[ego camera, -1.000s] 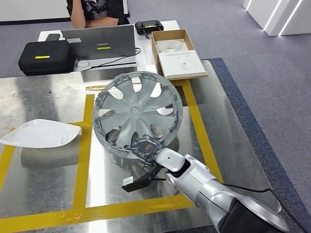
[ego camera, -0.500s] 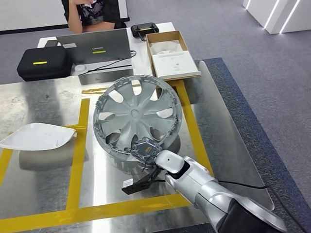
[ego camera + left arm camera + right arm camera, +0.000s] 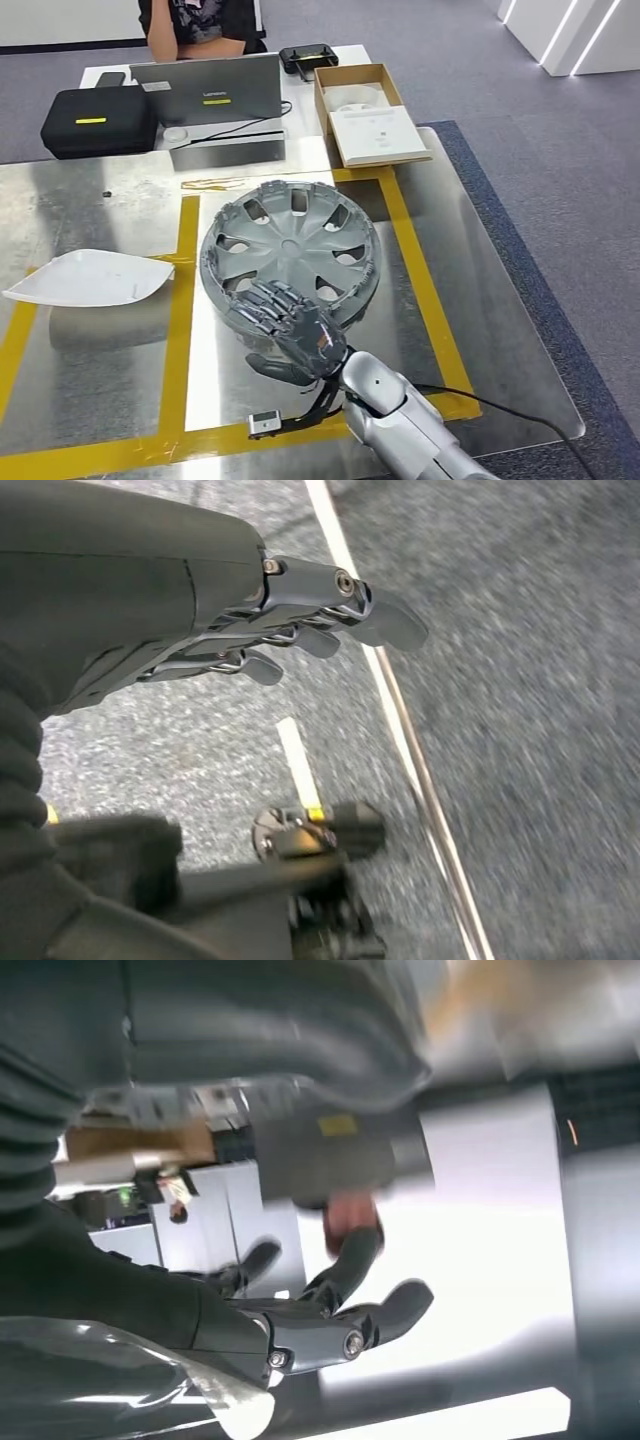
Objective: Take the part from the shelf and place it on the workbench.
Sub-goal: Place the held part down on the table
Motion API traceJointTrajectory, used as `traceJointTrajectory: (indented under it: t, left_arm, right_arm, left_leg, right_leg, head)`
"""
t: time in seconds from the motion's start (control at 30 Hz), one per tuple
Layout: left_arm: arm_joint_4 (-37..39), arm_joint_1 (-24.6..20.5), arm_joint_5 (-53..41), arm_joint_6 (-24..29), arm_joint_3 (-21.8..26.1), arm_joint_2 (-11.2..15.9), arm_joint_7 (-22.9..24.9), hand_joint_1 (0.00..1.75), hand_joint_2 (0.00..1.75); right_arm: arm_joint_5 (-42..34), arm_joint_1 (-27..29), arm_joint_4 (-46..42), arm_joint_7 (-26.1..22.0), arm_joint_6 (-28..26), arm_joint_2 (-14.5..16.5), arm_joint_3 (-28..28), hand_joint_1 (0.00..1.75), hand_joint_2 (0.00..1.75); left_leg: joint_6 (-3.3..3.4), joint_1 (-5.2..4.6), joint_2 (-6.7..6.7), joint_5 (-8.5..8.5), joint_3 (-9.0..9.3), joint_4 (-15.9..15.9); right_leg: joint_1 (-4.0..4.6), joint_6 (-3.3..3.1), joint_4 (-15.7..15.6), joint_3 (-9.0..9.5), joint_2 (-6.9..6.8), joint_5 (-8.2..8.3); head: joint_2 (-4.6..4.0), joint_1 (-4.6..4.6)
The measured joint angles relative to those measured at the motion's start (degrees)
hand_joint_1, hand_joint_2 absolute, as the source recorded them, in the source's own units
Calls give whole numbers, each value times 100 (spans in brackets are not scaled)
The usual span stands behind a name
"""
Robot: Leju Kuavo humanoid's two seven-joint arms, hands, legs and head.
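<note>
Since 1 s ago the wheel cover [image 3: 288,253] has gone from tilted up on edge to lying flat on the metal workbench [image 3: 90,340] inside the yellow tape [image 3: 180,300]; the right hand [image 3: 290,322] has let go, fingers spread over its near rim. Left hand [image 3: 249,630] hangs loose, holding nothing (floor blurred). The cardboard box [image 3: 370,110] behind holds white packing, details unclear.

Bright overhead light; glare on steel workbench [image 3: 90,350]; soft shadows beneath objects; both wrist views motion-blurred, right one overexposed.
</note>
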Motion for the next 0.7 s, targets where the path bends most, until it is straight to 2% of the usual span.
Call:
traceJointTrajectory:
  t: [0.07, 0.13, 0.17, 0.23, 0.3, 0.37, 0.43, 0.47, 0.5, 0.53, 0.6, 0.63, 0.67, 0.7]
  left_arm:
    - [0, 41, 2, 8, 32, 66, 29, 0, 0]
    - [0, 91, -33, 3, 49, 114, 70, 0, 0]
    - [0, 126, -62, -11, 54, 133, 91, 0, 0]
    - [1, 192, -103, -68, 57, 178, 95, 0, 0]
    - [2, 208, -109, -126, 62, 231, 39, 0, 0]
    - [2, 158, -97, -133, 79, 263, 23, 0, 0]
    - [2, 98, -91, -107, 103, 269, 68, 0, 0]
    - [2, 77, -91, -98, 112, 267, 94, 0, 0]
    - [2, 61, -91, -95, 118, 260, 116, 0, 0]
    - [2, 47, -92, -98, 123, 251, 133, 0, 0]
    - [2, 18, -95, -115, 129, 225, 151, 0, 0]
    - [2, 3, -96, -122, 131, 210, 152, 0, 0]
    - [2, -5, -96, -127, 132, 196, 152, 0, 0]
    - [2, -6, -97, -129, 134, 184, 152, 0, 0]
  right_arm:
    - [-699, 490, -1063, -812, -25, 142, -825, 0, 0]
    - [-1380, 843, -1983, -1000, -48, 234, -1399, 0, 0]
    - [-1605, 990, -2363, -944, -51, 228, -1563, 0, 0]
    - [-1836, 1242, -2924, -790, -49, 188, -1706, 0, 0]
    - [-1924, 1393, -3207, -702, -45, 154, -1720, 0, 0]
    - [-1970, 1475, -3328, -766, -44, 143, -1710, 0, 0]
    - [-2016, 1565, -3387, -869, -44, 142, -1714, 0, 0]
    - [-2062, 1614, -3423, -899, -44, 142, -1713, 0, 0]
    - [-2146, 1667, -3480, -916, -44, 141, -1707, 0, 0]
    - [-2276, 1728, -3564, -929, -44, 140, -1693, 0, 0]
    - [-2577, 1873, -3814, -954, -44, 136, -1646, 0, 0]
    - [-2694, 1946, -3952, -966, -44, 133, -1620, 0, 0]
    - [-2765, 2009, -4074, -974, -44, 130, -1596, 0, 0]
    - [-2801, 2064, -4178, -977, -44, 125, -1575, 0, 0]
  left_leg:
    - [-14, -4, -21, -13, 4, 4]
    - [-58, -28, -39, -31, -8, 30]
    - [-87, -35, -44, -32, -17, 39]
    - [-148, -37, -37, -17, -26, 39]
    - [-207, -31, -17, -143, -52, 130]
    - [-263, -21, -3, -545, -205, 612]
    - [-300, -15, -1, -971, -416, 1324]
    - [-307, -15, -1, -1063, -445, 1527]
    - [-306, -15, -1, -1054, -382, 1535]
    - [-297, -15, -1, -943, -202, 1305]
    - [-264, -21, -2, -672, 322, 487]
    - [-238, -28, -5, -584, 511, 153]
    - [-209, -39, -8, -547, 604, -35]
    - [-176, -56, -10, -539, 606, -87]
  right_leg:
    - [3, -43, -663, 328, -6, 372]
    - [17, -89, -1333, 682, -12, 618]
    - [25, -107, -1481, 765, -4, 653]
    - [29, -144, -1516, 781, 22, 673]
    - [5, -210, -1545, 764, 20, 730]
    - [-12, -264, -1565, 726, -17, 783]
    - [-4, -283, -1560, 653, -50, 832]
    - [1, -281, -1556, 608, -57, 863]
    - [3, -274, -1549, 561, -60, 897]
    - [3, -261, -1542, 515, -60, 932]
    - [14, -219, -1522, 442, -58, 1003]
    - [22, -190, -1514, 413, -57, 1039]
    - [29, -158, -1510, 394, -57, 1077]
    - [31, -124, -1517, 380, -58, 1118]
  head:
    - [0, 0]
    - [0, -4]
    - [0, -4]
    - [0, -9]
    - [0, -18]
    - [0, -32]
    - [0, -38]
    - [0, -38]
    - [0, -38]
    - [0, -38]
    - [0, -39]
    - [1, -34]
    - [1, -33]
    - [1, -30]
